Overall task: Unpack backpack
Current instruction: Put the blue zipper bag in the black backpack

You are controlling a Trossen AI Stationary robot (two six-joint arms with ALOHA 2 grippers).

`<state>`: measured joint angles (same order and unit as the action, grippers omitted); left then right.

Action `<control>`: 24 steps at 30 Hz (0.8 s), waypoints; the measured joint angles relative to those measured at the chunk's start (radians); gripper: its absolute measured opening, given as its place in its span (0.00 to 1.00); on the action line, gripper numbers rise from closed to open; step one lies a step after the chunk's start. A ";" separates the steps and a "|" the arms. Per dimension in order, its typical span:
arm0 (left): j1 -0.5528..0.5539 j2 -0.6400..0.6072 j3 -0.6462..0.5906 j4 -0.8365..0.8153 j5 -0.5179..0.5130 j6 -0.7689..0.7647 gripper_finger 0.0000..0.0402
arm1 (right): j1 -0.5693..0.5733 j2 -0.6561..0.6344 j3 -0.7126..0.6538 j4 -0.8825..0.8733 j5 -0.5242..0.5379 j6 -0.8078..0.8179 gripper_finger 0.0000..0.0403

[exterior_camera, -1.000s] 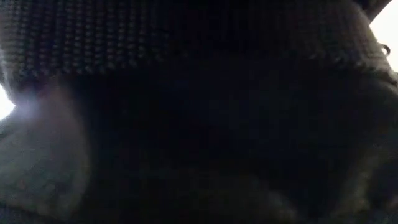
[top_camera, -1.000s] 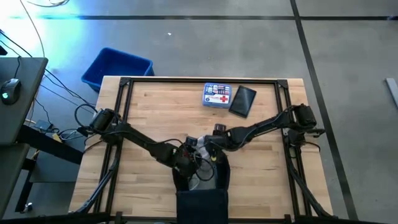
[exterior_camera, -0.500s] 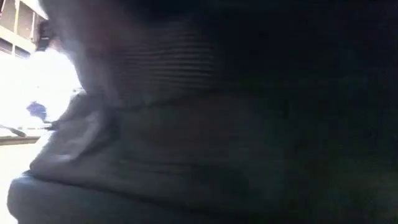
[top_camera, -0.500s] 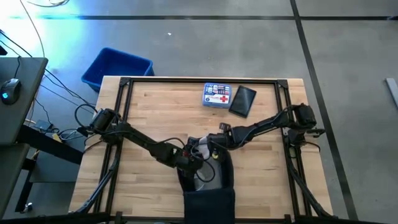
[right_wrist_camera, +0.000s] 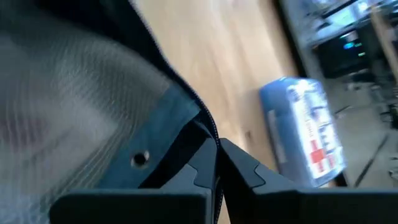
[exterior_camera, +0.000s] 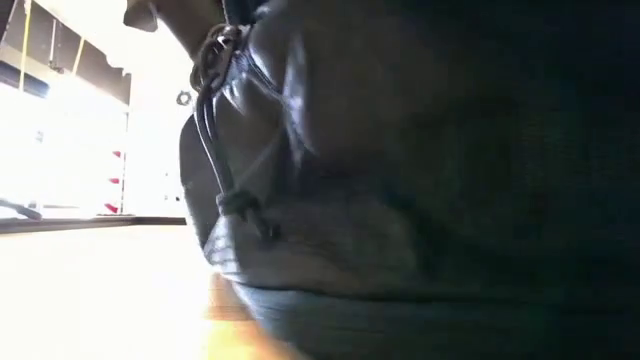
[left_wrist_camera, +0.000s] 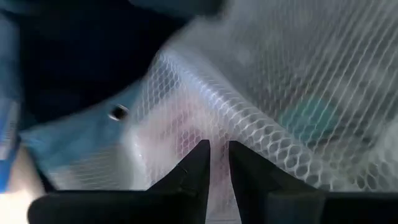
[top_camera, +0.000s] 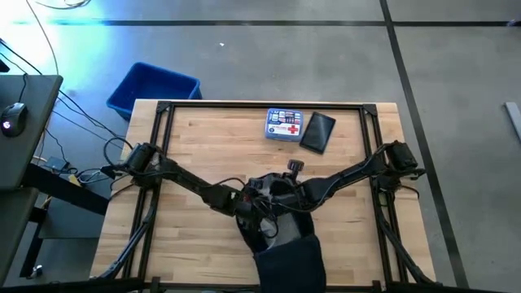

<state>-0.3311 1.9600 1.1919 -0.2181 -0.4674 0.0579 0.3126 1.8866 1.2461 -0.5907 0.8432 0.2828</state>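
Wooden table [top_camera: 195, 155]: backpack [top_camera: 285, 244] near front; low view blocked by fabric.

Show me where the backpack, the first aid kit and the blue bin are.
backpack [top_camera: 291, 254]: high view, on its dark lower body at the table's near edge.
first aid kit [top_camera: 283, 125]: high view, middle of its printed lid.
blue bin [top_camera: 151, 88]: high view, on its inner floor.
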 joint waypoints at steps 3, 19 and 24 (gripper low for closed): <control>0.001 0.052 0.002 0.034 0.003 0.033 0.10 | 0.009 0.000 0.008 -0.008 0.049 0.025 0.00; -0.175 -0.220 -0.002 -0.165 -0.320 0.006 0.10 | 0.035 -0.012 0.013 -0.059 0.111 0.128 0.00; -0.186 -0.305 0.000 -0.325 -0.301 -0.305 0.11 | 0.042 -0.016 0.013 -0.076 0.110 0.139 0.00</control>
<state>-0.5167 1.6550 1.1919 -0.5426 -0.7688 -0.2467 0.3546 1.8706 1.2594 -0.6663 0.9535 0.4221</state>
